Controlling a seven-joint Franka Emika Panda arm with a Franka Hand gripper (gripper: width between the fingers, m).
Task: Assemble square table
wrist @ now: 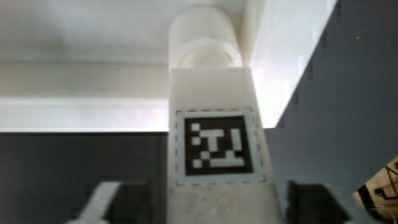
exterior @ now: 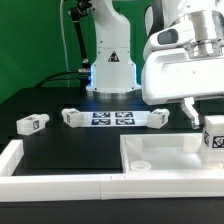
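The white square tabletop (exterior: 168, 160) lies at the front of the exterior view's right, raised rim up. A white leg (exterior: 213, 137) with a black-and-white tag stands upright at its near right corner. My gripper (exterior: 204, 118) hangs right over this leg. In the wrist view the leg (wrist: 217, 120) runs between my fingers (wrist: 103, 205), with the tabletop (wrist: 80, 95) beyond it. My gripper (wrist: 206, 208) straddles the leg's near end, and a thin gap shows on one side. Three more legs (exterior: 32, 123), (exterior: 72, 117), (exterior: 158, 118) lie loose on the black table.
The marker board (exterior: 112, 118) lies flat in the middle, in front of the robot base (exterior: 112, 70). Low white border strips (exterior: 50, 185) run along the front and the exterior view's left. A small round white part (exterior: 140, 163) sits on the tabletop.
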